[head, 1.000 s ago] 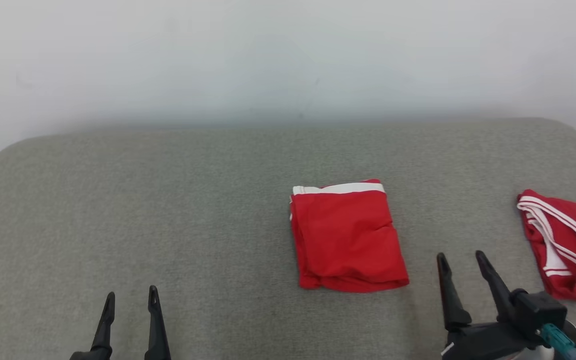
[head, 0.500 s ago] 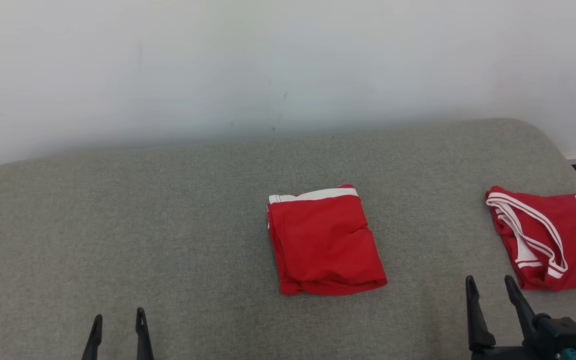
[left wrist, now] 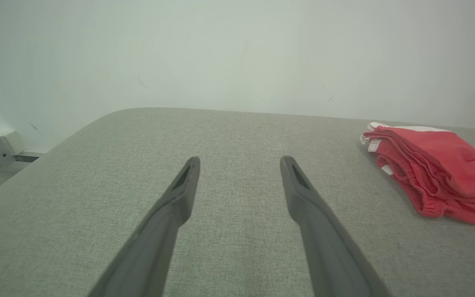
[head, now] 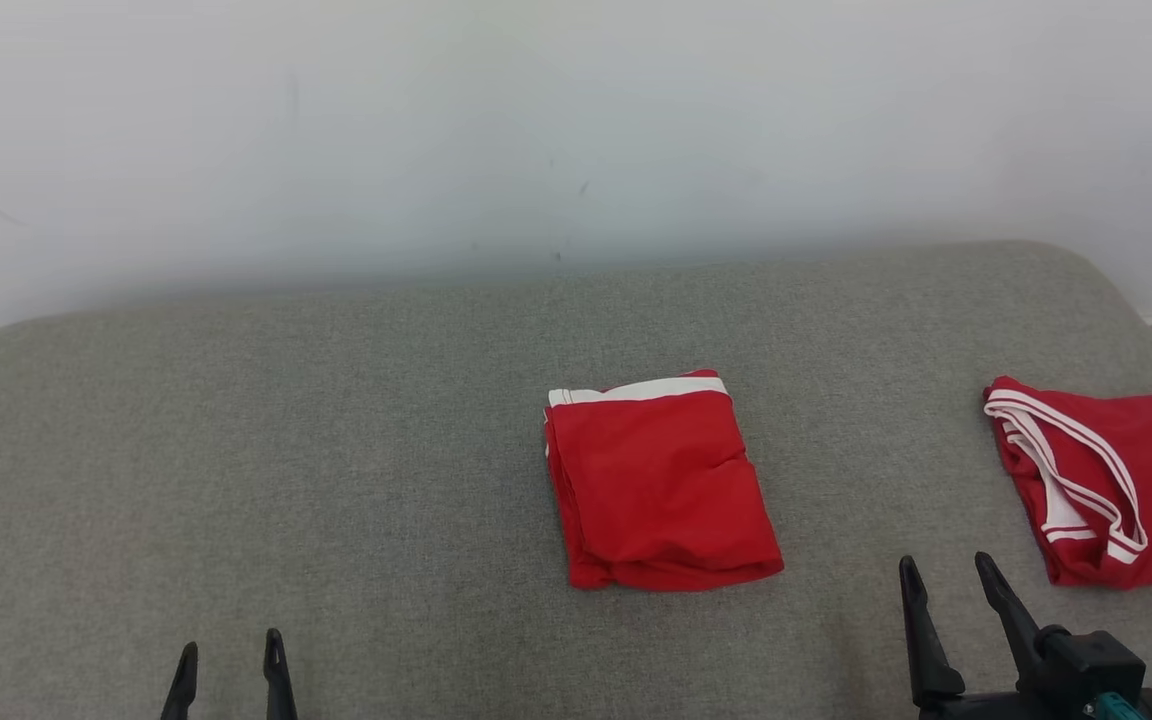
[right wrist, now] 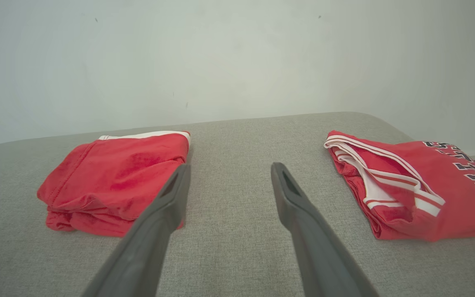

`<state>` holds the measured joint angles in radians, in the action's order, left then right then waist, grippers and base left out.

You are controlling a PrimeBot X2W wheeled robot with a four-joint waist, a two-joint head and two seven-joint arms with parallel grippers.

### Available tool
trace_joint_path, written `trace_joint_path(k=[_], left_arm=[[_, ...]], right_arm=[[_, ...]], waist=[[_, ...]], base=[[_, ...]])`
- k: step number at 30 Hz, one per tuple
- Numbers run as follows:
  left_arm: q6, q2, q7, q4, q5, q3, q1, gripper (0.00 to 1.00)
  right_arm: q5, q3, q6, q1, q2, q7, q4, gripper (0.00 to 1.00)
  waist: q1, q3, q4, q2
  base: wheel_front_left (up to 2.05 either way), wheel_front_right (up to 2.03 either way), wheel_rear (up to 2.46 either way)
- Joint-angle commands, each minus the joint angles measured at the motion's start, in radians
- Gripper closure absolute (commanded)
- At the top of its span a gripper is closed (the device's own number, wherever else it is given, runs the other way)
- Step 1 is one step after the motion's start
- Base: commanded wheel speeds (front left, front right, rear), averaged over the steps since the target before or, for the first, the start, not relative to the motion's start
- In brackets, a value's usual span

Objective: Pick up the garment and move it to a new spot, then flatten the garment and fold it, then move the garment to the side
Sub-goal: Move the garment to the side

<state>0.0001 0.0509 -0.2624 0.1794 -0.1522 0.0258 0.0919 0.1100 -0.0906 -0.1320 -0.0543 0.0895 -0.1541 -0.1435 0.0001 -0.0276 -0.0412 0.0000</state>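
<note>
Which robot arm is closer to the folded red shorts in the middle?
Right. The right jaws stand open just right of the folded shorts, not touching. The left jaws stand far off to their left.

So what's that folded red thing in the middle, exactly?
The folded red garment is soft, thin-looking cloth in a neat rectangle of several layers, a white band along its far edge, slight creases on top. It lies flat midway on the grey fabric surface, apart from the red jersey to its right, touched by the surface alone.

Dark tapered fingers (left wrist: 175,206), teal connector (head: 1114,708)
</note>
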Motion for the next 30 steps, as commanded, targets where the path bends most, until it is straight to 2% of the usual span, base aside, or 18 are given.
trace_joint_path(k=[1,25,28,30], left_arm=[[0.001,-0.001,-0.003,0.003,0.008,0.001,0.002,0.0],[0.0,-0.001,-0.003,-0.009,0.02,-0.007,-0.008,0.0],[0.002,-0.001,-0.003,-0.011,0.019,-0.01,-0.009,0.0],[0.003,-0.001,-0.003,-0.012,0.02,-0.014,-0.011,0.0]], right_arm=[[-0.002,0.004,0.003,0.004,0.005,0.001,0.003,0.0],[0.002,0.019,0.003,0.028,0.018,0.02,0.019,0.0],[0.011,0.021,0.003,0.062,0.028,0.059,0.039,0.0],[0.024,0.029,0.003,0.092,0.042,0.137,0.04,0.0]], waist=[[-0.0001,0.001,0.001,0.0],[-0.0001,0.014,0.015,0.0],[-0.0001,0.02,0.016,0.0],[-0.0001,0.026,0.018,0.0]], base=[[0.0,0.0,0.0],[0.0,0.0,0.0],[0.0,0.0,0.0],[0.0,0.0,0.0]])
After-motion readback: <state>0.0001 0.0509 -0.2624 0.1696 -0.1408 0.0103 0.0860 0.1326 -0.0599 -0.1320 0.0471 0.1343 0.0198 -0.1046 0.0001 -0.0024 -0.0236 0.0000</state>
